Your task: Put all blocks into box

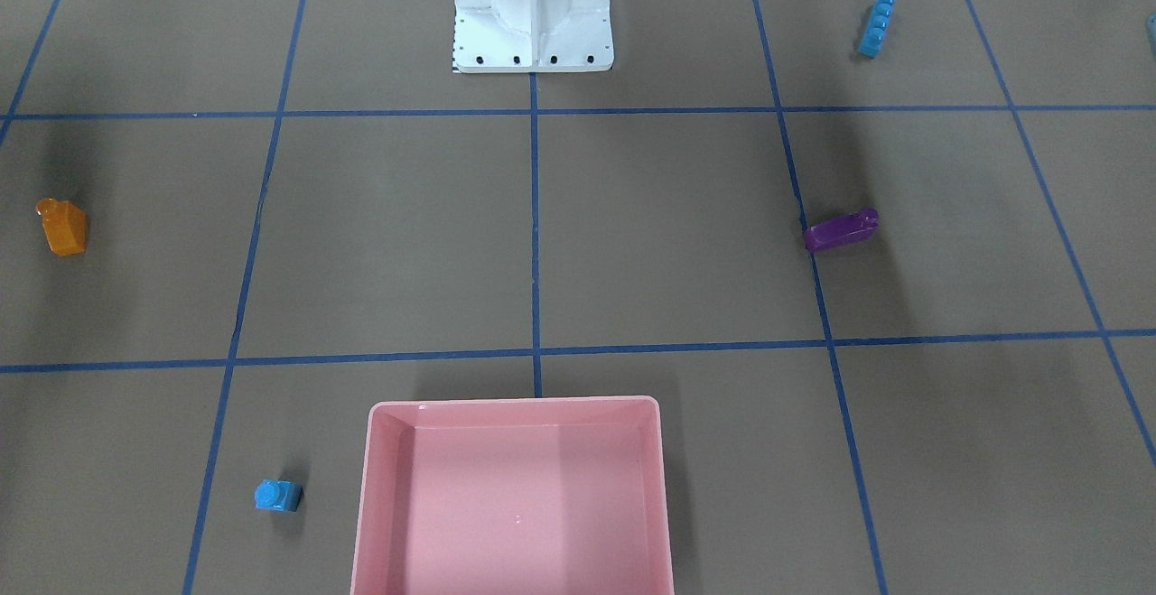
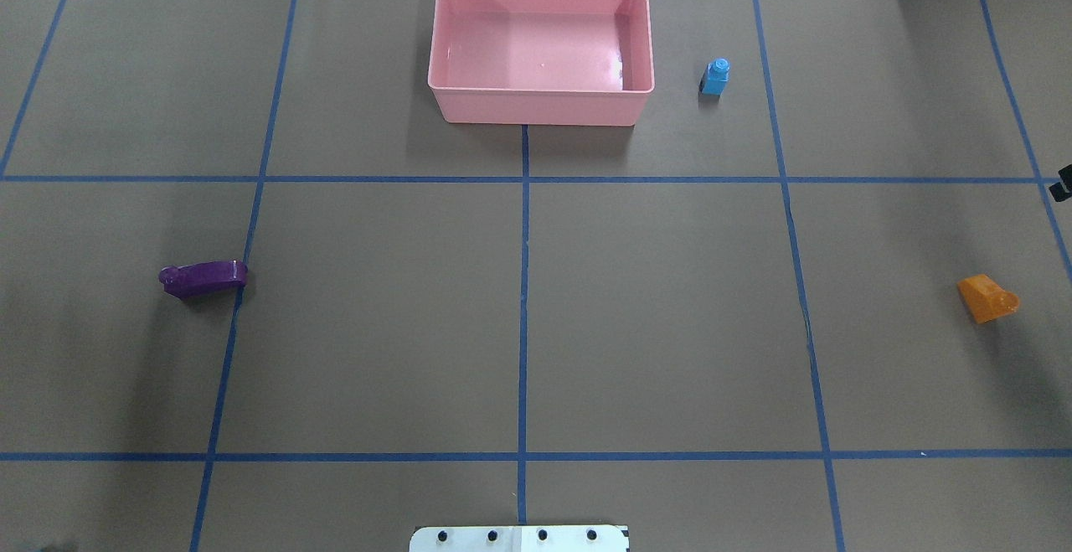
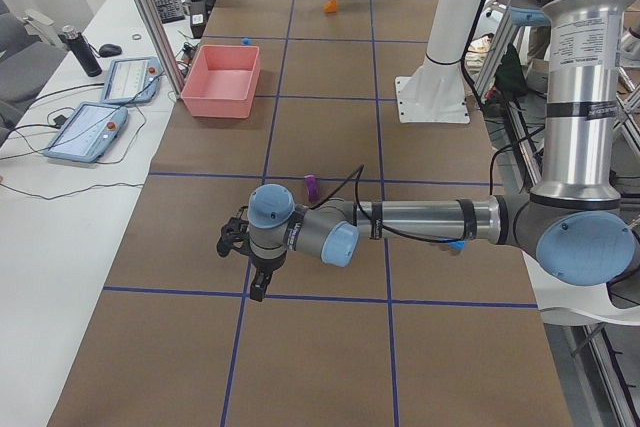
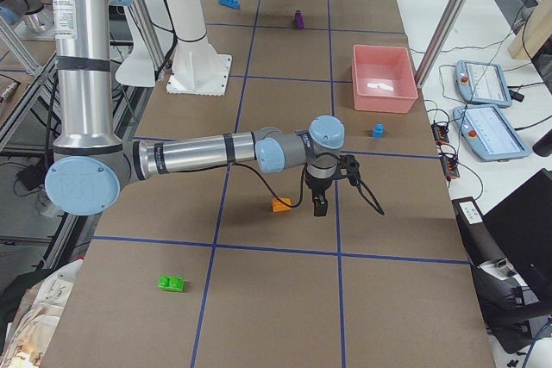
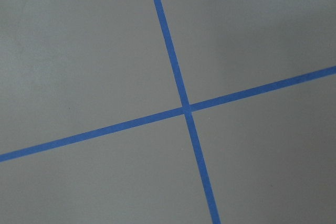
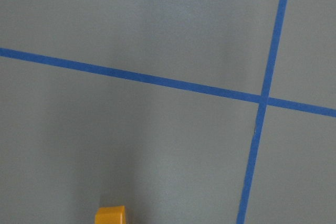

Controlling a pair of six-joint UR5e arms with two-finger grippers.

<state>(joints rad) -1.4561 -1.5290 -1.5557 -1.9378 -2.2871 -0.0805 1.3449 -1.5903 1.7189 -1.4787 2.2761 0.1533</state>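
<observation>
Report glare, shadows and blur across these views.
Overhead exterior: shiny patches on the floor of the pink box, soft shadow on its near side. Exterior front-facing: diffuse shadows around the orange wedge and purple piece. Right wrist-mounted: sharp tape lines, wedge cropped at the bottom edge.

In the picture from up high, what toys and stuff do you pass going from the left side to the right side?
purple block → box → blue cube → orange wedge
</observation>
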